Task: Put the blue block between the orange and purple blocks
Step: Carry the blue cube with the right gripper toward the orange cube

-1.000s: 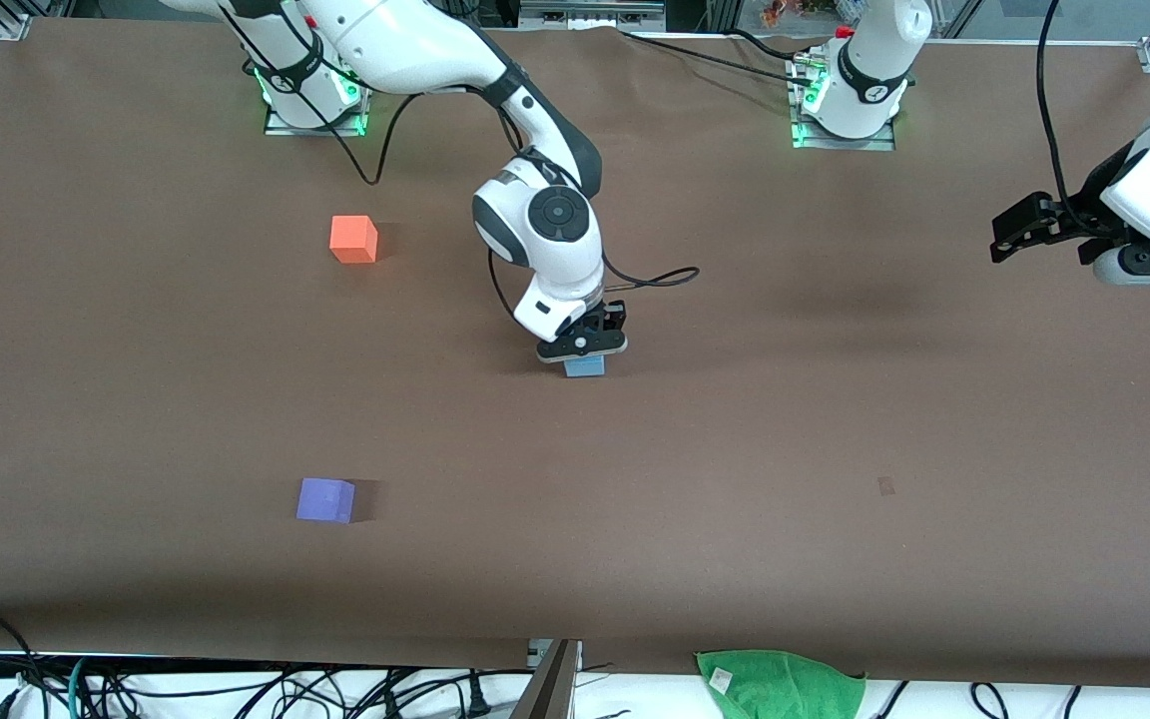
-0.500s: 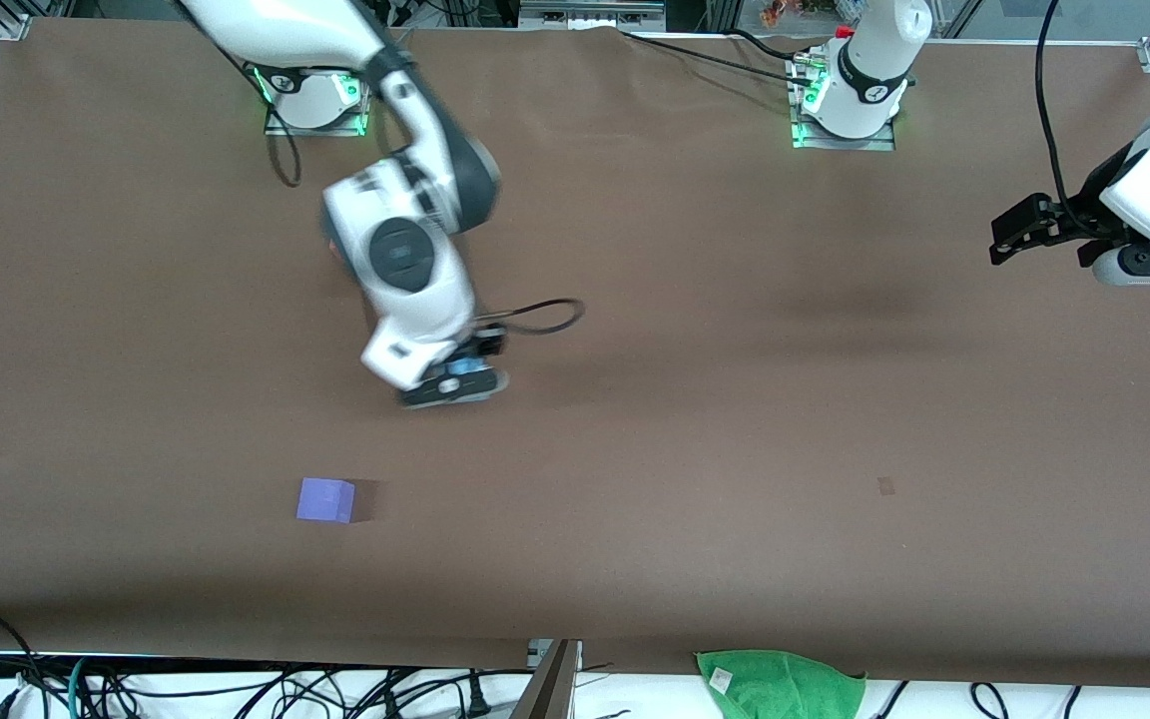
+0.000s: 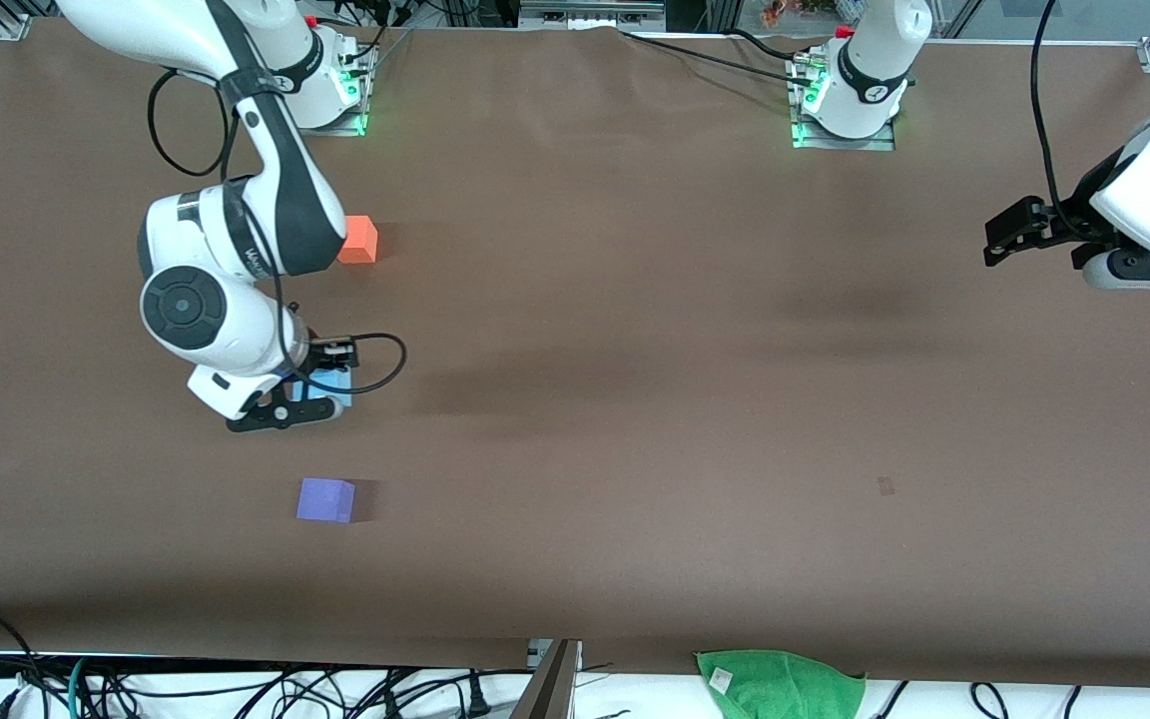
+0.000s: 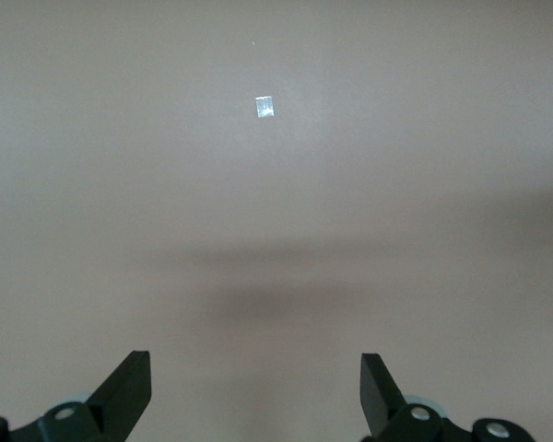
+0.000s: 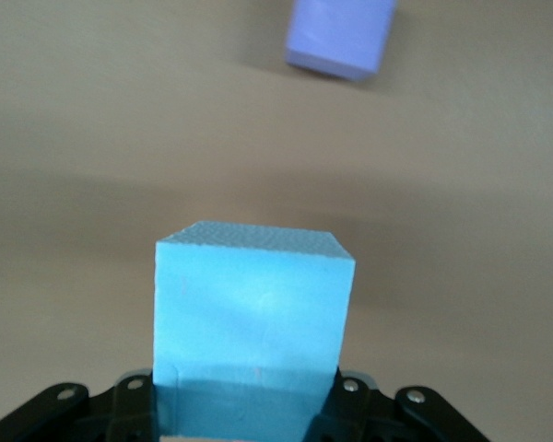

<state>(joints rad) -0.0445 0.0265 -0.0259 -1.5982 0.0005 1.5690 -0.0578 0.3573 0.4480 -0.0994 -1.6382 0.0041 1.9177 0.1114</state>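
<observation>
Gripping the blue block (image 5: 254, 327), the right gripper (image 3: 320, 391) is closed on its sides and hangs over the surface (image 3: 635, 399) between the orange block (image 3: 359, 240) and the purple block (image 3: 325, 499). Front view: only a sliver of blue shows under the wrist, with the arm's black cable looping beside it. Right wrist view: the cube fills the space between the black fingers (image 5: 134, 391), top face lit, lower part in shade. The purple cube shows farther off over bare brown surface; the blue block is held clear of the surface.

Orange block sits farther from the front camera, partly hidden by the right arm's elbow. Purple block lies nearer the front camera, alone, well apart from the gripper. Both are toward the right arm's end of the surface.

Left gripper (image 3: 1002, 236) waits up in the air at the left arm's end, jaws spread wide, nothing between them; its wrist view shows only brown surface and a small pale mark (image 4: 265, 108).

Green cloth (image 3: 780, 682) hangs at the surface's edge nearest the front camera.
</observation>
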